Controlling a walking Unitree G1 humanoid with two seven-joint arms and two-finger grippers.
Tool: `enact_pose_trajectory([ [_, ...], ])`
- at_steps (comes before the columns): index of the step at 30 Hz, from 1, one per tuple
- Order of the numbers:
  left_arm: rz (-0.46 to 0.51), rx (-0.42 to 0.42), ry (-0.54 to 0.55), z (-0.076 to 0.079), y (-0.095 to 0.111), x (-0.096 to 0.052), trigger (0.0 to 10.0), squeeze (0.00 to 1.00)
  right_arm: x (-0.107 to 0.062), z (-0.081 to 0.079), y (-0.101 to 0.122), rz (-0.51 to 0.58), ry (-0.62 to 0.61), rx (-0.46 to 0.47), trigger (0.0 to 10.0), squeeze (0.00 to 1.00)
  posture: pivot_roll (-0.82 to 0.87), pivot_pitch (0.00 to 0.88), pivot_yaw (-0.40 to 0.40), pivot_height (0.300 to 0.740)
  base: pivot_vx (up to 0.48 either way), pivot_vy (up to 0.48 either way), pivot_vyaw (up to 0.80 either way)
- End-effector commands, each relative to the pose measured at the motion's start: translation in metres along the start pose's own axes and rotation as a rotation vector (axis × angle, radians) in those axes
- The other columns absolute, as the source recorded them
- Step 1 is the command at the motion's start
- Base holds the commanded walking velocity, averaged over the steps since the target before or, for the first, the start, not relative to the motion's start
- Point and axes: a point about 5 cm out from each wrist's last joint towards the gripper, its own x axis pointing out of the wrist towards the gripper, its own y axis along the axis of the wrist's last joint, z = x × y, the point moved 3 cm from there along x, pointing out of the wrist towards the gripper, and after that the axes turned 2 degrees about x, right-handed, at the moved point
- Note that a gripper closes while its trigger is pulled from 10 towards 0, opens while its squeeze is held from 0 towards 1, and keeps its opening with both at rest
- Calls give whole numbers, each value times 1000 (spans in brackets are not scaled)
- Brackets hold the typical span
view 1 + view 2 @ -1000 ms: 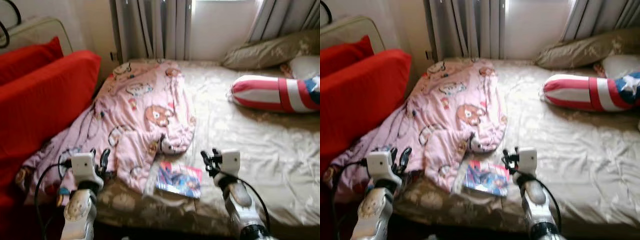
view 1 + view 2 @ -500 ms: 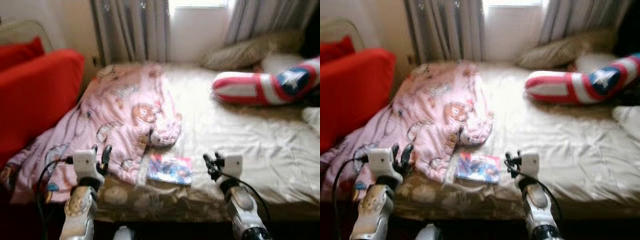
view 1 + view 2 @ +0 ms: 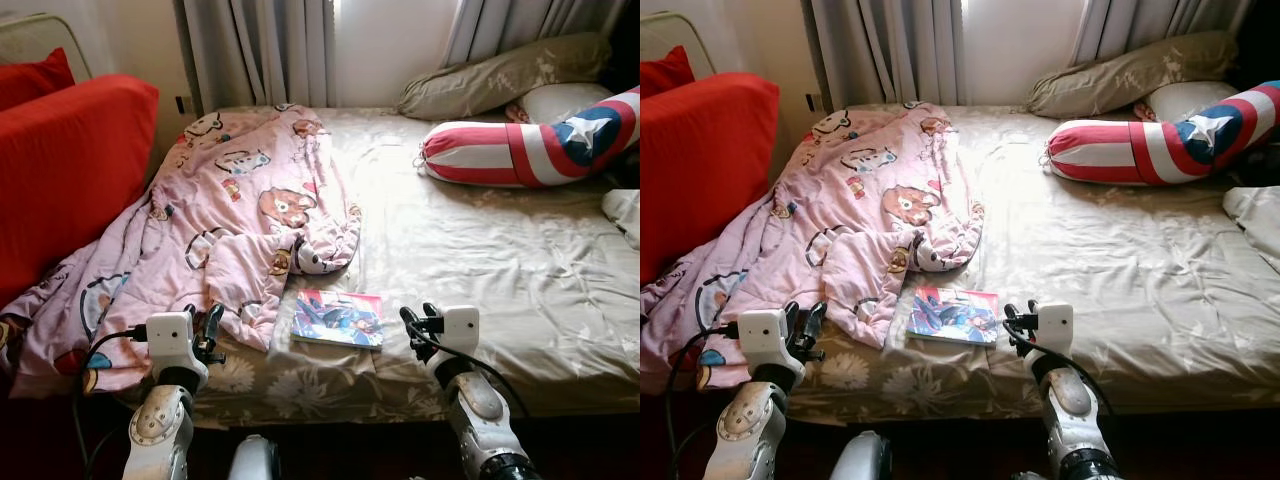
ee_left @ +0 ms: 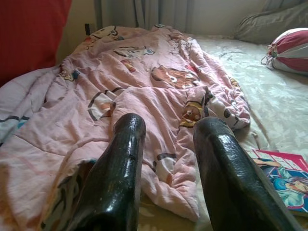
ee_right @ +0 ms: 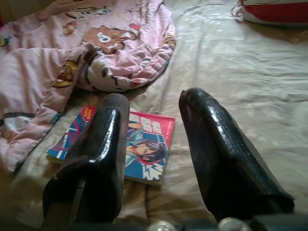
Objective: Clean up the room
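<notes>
A colourful comic book (image 3: 339, 319) lies flat near the front edge of the bed (image 3: 500, 250). Just left of it a crumpled pink cartoon-print blanket (image 3: 230, 220) covers the bed's left half and hangs off its left corner. My left gripper (image 3: 212, 322) is open, held over the blanket's front hem; the left wrist view shows the blanket (image 4: 144, 91) past its fingers (image 4: 120, 168). My right gripper (image 3: 411, 322) is open, hovering just right of the book, with the book (image 5: 139, 144) seen between and beyond its fingers (image 5: 211, 139).
A red sofa (image 3: 70, 170) stands against the bed's left side. A red, white and blue star-print bolster (image 3: 530, 145) and beige pillows (image 3: 500, 80) lie at the far right. Grey curtains (image 3: 260, 50) hang behind. A white cloth (image 3: 625, 212) sits at the right edge.
The camera has swung and steadied, so the bed sits more centred and sharper. Both grippers stay raised before the bed's front edge, still open and empty.
</notes>
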Motion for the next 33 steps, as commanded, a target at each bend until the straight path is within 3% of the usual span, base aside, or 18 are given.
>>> enact_pose_trajectory([
  [1, 28, 1, -1, 0, 9, 3, 10000, 0, 3, -4, 7, 22, 34, -16, 10000, 0, 41, 0, -5, 625, 262, 0, 0],
  [6, 30, 4, -6, 0, 10, 4, 10000, 0, 1, -3, 4, 14, 34, -8, 10000, 0, 42, 0, -4, 625, 290, 0, 643],
  [22, 30, 12, -14, 1, 11, 6, 10000, 0, 2, -8, 3, 9, 55, -13, 10000, 0, 44, 0, 2, 625, 332, 0, 0],
  [27, 31, 12, -18, 2, 12, 7, 10000, 0, 1, -11, 1, -1, 74, -22, 10000, 0, 43, 0, 3, 625, 359, 0, 750],
  [33, 30, 12, -19, 2, 11, 6, 10000, 0, 1, -9, 0, 1, 57, 10, 10000, 0, 43, 0, 3, 625, 363, 0, 0],
])
